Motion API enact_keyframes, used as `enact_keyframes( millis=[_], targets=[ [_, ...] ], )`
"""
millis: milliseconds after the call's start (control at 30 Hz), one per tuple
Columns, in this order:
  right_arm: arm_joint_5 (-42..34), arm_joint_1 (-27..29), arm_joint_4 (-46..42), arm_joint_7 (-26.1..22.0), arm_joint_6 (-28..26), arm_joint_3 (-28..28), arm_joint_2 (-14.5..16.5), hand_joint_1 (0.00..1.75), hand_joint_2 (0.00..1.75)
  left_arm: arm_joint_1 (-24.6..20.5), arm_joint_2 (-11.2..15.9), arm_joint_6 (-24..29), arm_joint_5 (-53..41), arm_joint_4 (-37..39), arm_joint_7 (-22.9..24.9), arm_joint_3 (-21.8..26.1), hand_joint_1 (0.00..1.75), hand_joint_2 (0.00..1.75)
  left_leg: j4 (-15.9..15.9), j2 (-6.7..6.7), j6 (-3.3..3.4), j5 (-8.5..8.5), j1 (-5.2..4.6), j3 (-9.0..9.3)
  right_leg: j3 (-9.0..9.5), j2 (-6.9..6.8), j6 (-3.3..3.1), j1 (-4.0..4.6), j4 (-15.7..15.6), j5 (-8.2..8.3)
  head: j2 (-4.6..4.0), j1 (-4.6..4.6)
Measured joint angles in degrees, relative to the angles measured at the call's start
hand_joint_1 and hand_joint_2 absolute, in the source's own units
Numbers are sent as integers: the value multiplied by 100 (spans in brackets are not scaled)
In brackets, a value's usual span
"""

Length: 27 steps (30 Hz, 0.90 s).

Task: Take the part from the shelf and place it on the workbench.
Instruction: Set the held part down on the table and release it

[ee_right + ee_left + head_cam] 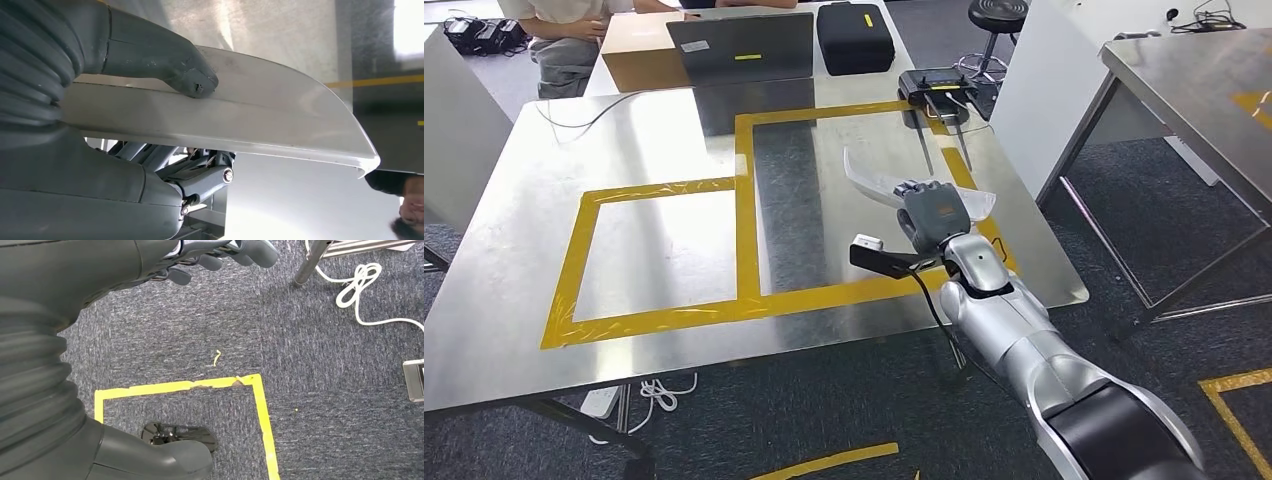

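The part (869, 178) is a long, curved, pale translucent strip. My right hand (932, 212) grips it over the right side of the steel workbench (664, 150), inside the larger yellow-taped box (746, 170). In the right wrist view the thumb (165, 60) presses on the part (280, 110) and the darker fingers (200, 170) curl beneath it. I cannot tell whether the part touches the bench top. My left hand (220, 255) hangs beside my body above the carpet, fingers extended with nothing in them.
At the bench's far end stand a cardboard box (639, 50), a laptop (742, 45), a black case (854, 38) and a black controller (937, 88). A person (564, 30) sits behind it. A second steel table (1204, 90) is to the right. White cable (360, 285) lies on the carpet.
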Motion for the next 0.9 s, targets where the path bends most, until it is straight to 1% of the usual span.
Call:
enact_keyframes(
  millis=[100, 200, 333, 567, 700, 800, 900],
  targets=[
    [6, 25, 19, -19, -10, 1, 38, 0, 0, 2, -2, 20, -1, 1, -15, -1, 0, 175, 0, 0, 0, 0, 0, 0, 0, 0, 0, 0, 0, 0, 0, 1],
    [5, 26, 21, -62, -19, 1, 66, 0, 0, 2, -2, 40, -1, 2, -16, 1, 0, 175, 0, 0, 0, 0, 0, 1, 1, 0, 0, 0, 0, 0, 0, 1],
    [3, 23, 21, -106, -21, -2, 94, 0, 0, 3, -2, 126, 17, 2, 34, 1, 0, 0, 0, 0, -1, 1, 0, 2, 1, 0, 0, 0, 1, 0, 0, 0],
    [4, 19, 21, -162, -46, 0, 122, 0, 0, 5, -2, 248, 66, 2, 185, 6, 0, 0, 0, 0, -1, 1, 0, 3, 2, 0, 0, 0, 4, 0, 0, 0],
    [-65, 0, 19, -224, -243, -1, 145, 0, 0, 6, -2, 273, 120, 6, 330, 27, 0, 0, 0, 0, -2, 2, 0, 4, 2, 0, -1, 0, 6, 0, 0, 0],
    [-104, -49, -3, -269, -433, -2, 176, 0, 0, 6, 1, 298, 129, 9, 439, 39, 0, 0, 16, -1, 13, -12, -27, -1, 6, -1, 20, -13, -4, 7, 0, -2],
    [-117, -111, -87, -318, -578, -2, 208, 0, 0, 6, 8, 328, 129, 9, 519, 63, 0, 0, 26, -3, 44, -22, -55, -2, 11, 1, 55, -37, -11, 11, 0, -2]
  ],
)
